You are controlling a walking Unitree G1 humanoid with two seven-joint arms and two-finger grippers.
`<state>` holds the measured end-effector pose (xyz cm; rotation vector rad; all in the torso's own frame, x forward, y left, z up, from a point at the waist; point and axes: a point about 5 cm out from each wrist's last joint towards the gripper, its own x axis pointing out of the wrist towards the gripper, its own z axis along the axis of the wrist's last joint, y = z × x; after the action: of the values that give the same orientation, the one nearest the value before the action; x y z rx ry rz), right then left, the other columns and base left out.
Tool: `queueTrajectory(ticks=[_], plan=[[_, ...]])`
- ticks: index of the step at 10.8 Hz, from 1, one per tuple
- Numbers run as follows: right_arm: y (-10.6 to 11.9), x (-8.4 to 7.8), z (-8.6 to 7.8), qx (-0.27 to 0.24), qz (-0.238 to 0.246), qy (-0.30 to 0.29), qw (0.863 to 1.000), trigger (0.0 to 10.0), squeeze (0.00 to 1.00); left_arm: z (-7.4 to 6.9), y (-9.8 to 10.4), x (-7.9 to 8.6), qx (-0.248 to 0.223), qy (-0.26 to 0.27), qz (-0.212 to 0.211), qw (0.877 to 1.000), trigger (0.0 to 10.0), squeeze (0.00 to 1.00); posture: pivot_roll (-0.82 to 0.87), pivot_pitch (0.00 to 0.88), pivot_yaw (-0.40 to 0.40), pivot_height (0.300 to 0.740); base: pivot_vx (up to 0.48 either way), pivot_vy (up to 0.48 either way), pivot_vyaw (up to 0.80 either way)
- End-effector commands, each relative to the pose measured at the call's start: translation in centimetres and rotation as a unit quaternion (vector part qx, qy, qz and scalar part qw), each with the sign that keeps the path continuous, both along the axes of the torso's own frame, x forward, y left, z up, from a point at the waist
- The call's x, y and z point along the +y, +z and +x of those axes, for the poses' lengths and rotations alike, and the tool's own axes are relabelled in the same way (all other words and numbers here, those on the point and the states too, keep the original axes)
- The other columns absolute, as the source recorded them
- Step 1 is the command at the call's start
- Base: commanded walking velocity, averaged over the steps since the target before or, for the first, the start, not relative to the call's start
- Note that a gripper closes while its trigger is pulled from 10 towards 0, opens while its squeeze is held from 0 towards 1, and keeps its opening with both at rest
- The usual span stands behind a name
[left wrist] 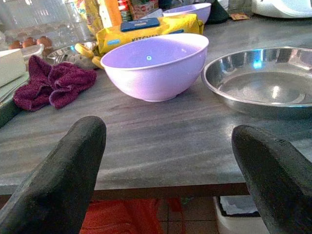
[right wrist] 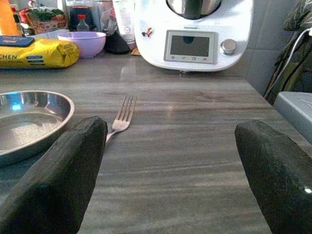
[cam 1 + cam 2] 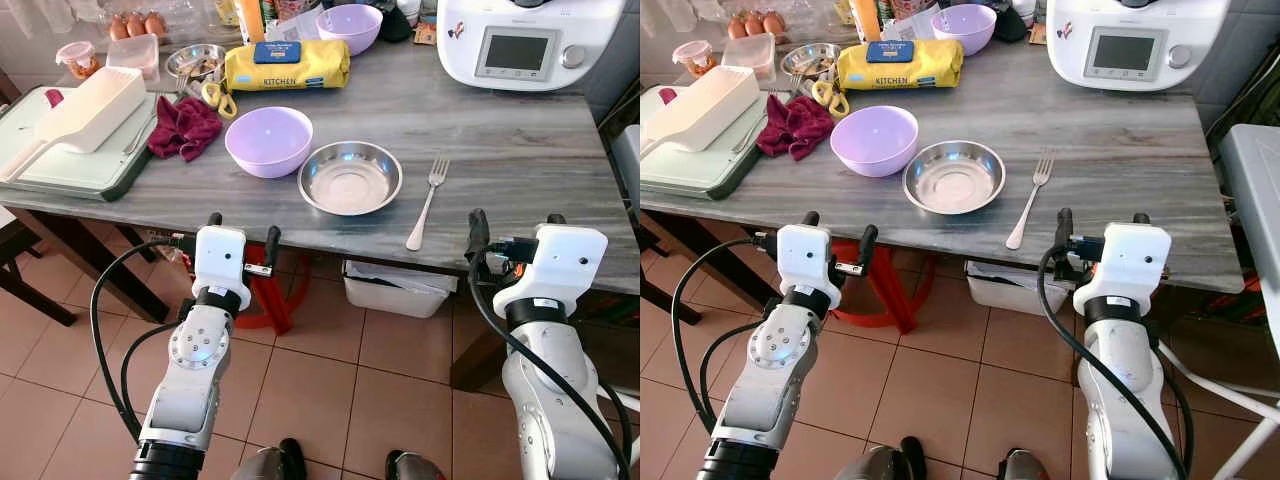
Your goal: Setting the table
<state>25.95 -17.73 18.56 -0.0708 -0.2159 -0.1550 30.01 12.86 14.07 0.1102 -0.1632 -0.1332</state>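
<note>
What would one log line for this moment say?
left gripper: open, at table edge | right gripper: open, at edge | steel plate between purple bowl and fork

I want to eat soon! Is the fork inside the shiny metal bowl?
No, the fork lies flat on the table, to the right of the metal bowl and apart from it.
</note>
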Motion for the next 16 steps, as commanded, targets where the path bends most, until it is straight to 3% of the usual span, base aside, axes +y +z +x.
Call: queueTrajectory(ticks=[1,16], plan=[[-0.37,0.19,0.04,0.011,0.002,0.005,1.000,10.0,0.00,-0.21,-0.31,0.38,0.008,0.008,0.007,1.000,10.0,0.00,-0.15,0.184,0.110,0.740,-0.240,0.000,0.00],[-0.45,0.18,0.17,0.011,0.004,0.003,1.000,10.0,0.00,-0.17,-0.38,0.37,0.012,0.007,0.014,1.000,10.0,0.00,-0.15,0.189,0.112,0.740,-0.288,0.000,0.00]])
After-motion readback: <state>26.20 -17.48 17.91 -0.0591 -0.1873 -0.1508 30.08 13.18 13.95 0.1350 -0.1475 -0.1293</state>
